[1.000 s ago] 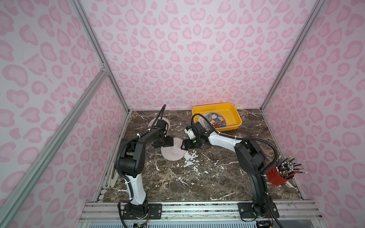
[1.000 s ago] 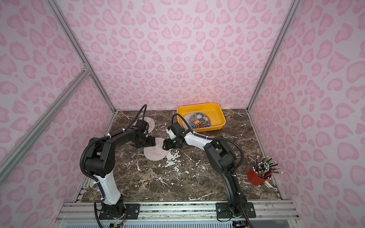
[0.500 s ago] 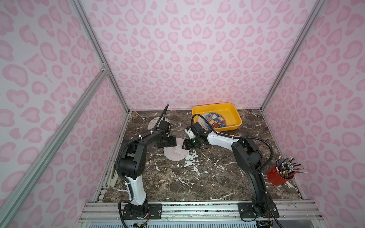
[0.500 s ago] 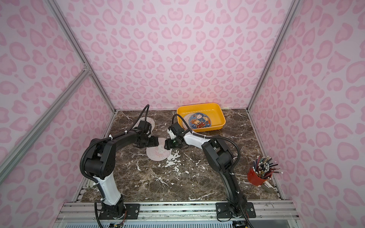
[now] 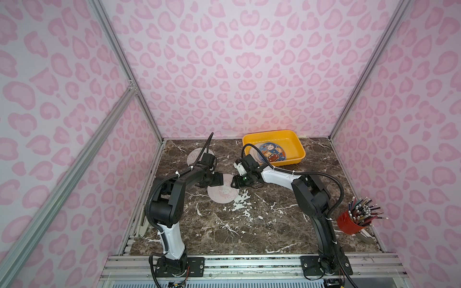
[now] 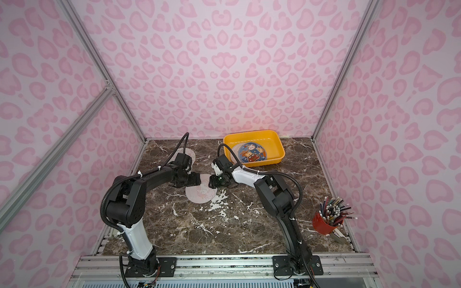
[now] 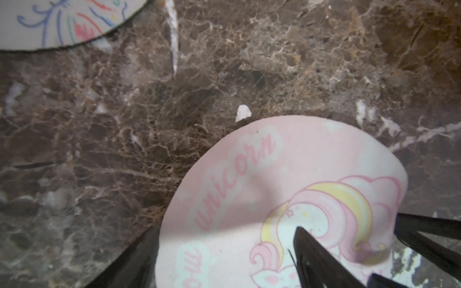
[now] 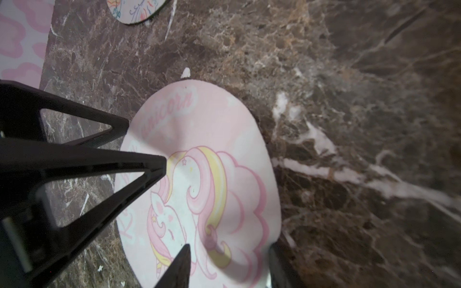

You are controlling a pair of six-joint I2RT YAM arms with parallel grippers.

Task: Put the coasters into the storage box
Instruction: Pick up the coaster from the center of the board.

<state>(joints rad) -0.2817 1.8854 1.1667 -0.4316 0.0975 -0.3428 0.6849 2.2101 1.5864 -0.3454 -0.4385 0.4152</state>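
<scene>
Currently two coasters outside, two coasters inside, one storage box

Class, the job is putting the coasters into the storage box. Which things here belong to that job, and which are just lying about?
Belong to the job:
- unicorn coaster, between the two grippers
- coaster by the back wall
- coasters in the box
- yellow box
- left gripper
- right gripper

Just lying about:
- red cup of pencils

Pink heart-spotted walls, silver aluminium corner posts, dark brown white-veined marble tabletop.
</scene>
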